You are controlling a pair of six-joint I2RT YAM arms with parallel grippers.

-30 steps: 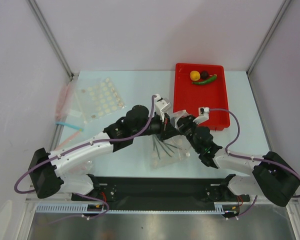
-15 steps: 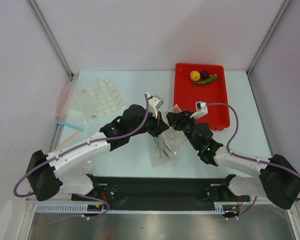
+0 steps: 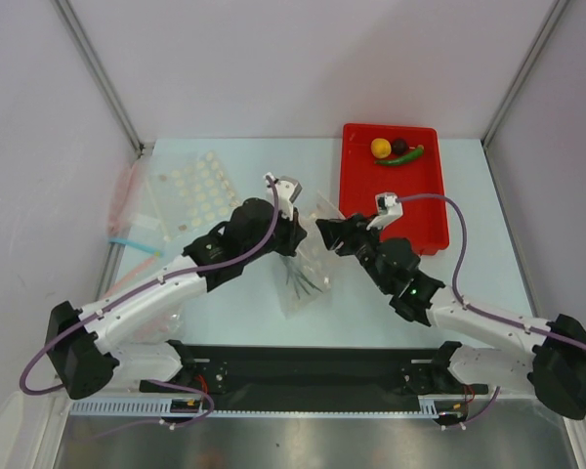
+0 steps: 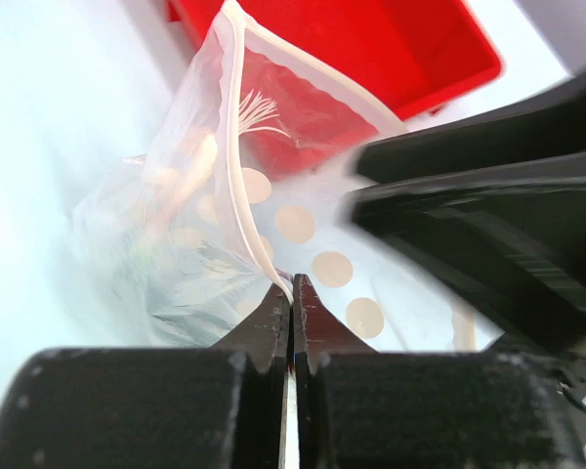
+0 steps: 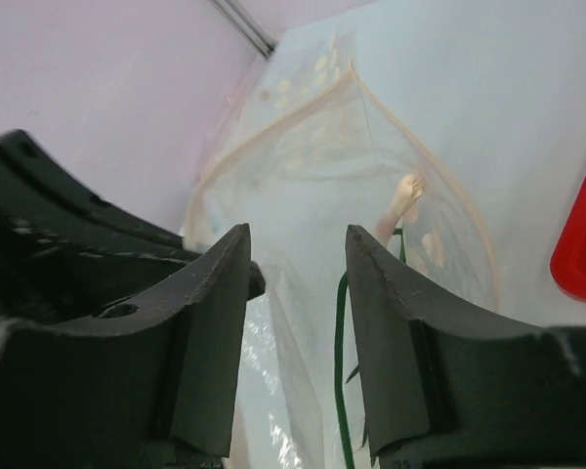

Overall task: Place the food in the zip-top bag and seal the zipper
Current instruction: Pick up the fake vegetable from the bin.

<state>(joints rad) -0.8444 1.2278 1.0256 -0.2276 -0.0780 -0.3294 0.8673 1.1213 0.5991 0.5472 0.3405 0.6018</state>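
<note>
From above, the left end effector [image 3: 295,227] holds up the zip-top bag [image 3: 313,262] near the red tray [image 3: 410,200], where lemon [image 3: 380,148], maroon ball [image 3: 399,146] and chili [image 3: 402,156] wait. Left wrist: its jaws pinch the zipper [image 4: 236,166]. Right wrist: the right end effector [image 5: 298,322] stands spread, empty; that lone pinch could slip, spilling the stalks [image 5: 338,391].

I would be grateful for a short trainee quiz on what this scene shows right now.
1. True or false: the left gripper is shut on the rim of the clear plastic zip-top bag printed with white dots.
2. Fill in: the right gripper has its jaws standing ____.
3. Where are the thin green stalks? A inside that bag; B in the right gripper; C in the left gripper.
Key: 1 true; 2 open; 3 A.
</note>
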